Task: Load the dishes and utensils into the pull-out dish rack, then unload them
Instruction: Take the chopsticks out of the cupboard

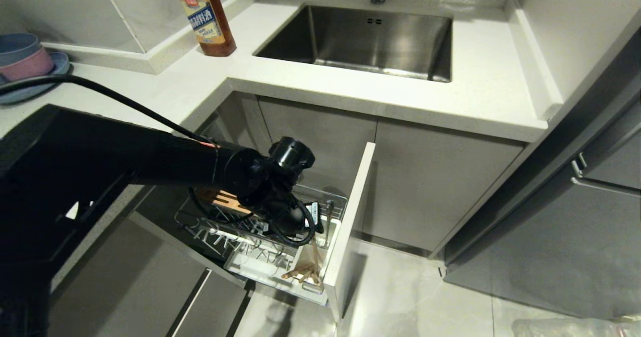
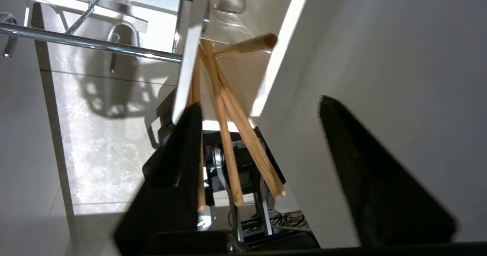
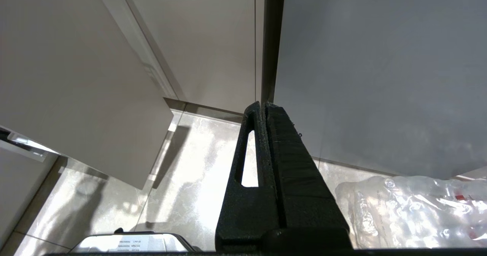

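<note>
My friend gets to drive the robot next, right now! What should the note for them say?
Left gripper: open, down at the front end of the pull-out dish rack, with the chopsticks standing loose between its fingers.
Right gripper: shut, holding nothing, parked low beside the cabinet doors.
Chopsticks sit in the white utensil cup by the rack's door front; a spoon shows in the cup too.
No pink plate or cream bowl is visible; the left arm hides part of the rack.
Done: utensils are loaded.
Left: find and load the dishes if they are not in, then unload everything.
</note>
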`<state>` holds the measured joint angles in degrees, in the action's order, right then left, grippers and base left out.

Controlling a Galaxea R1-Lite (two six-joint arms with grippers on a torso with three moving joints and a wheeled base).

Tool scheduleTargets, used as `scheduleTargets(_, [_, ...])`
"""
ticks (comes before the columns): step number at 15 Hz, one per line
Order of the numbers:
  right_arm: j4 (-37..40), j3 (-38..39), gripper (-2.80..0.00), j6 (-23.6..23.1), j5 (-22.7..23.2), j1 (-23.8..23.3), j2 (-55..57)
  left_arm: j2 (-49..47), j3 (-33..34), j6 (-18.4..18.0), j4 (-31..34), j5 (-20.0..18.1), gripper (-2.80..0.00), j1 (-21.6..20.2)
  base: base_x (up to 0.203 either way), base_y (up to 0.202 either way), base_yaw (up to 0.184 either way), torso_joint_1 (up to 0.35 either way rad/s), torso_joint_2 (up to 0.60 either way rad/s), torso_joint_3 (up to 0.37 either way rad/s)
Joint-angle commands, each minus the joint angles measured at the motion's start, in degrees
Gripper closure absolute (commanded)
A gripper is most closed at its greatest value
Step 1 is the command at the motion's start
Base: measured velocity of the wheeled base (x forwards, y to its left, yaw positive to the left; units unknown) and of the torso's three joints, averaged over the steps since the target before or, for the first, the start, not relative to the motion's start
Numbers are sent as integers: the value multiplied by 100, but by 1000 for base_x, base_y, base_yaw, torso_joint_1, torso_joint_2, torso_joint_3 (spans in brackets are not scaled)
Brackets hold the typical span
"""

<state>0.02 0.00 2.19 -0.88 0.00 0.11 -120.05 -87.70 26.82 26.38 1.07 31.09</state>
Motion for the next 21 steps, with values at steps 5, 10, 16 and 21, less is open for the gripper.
scheduleTargets(5, [-2,18,0,0,0,0,-2,-475,-259,36,-10,172,-280,-15,0,0,0,0,0,0])
scheduleTargets(10, [6,18,0,0,0,0,-2,-871,-440,87,-221,622,-280,-7,0,0,0,0,0,0])
scheduleTargets(16, [-2,9,0,0,0,0,-2,-915,-520,183,-221,613,-280,2,0,0,0,0,0,0])
scheduleTargets(21, [-2,18,0,0,0,0,-2,-906,-529,183,-221,613,0,3,0,0,0,0,0,0])
